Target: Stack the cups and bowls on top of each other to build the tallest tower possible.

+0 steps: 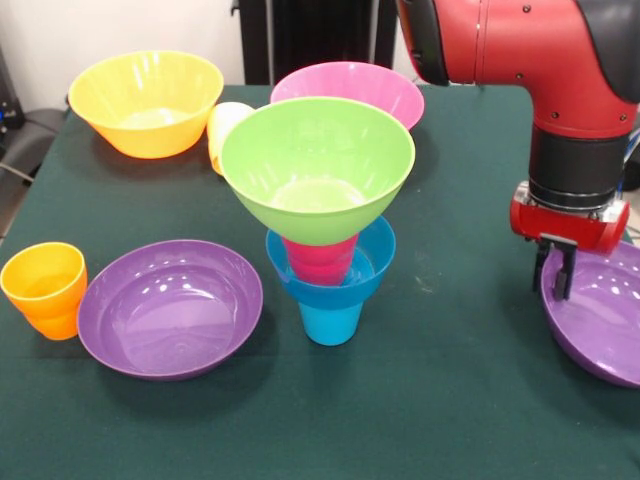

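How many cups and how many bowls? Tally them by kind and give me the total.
Cups: 4, namely orange cup, yellow cup on its side, red cup, blue cup.
Bowls: 6, namely orange-yellow, pink, lime green, blue, two purple.
Total: 10.

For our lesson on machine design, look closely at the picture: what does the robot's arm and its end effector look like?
The arm is thick and rounded, glossy red with black sections at the joints. Below a black cylindrical wrist sits a red collar, and from it hangs the small black end effector with short, dark fingers. No markings can be read on it.
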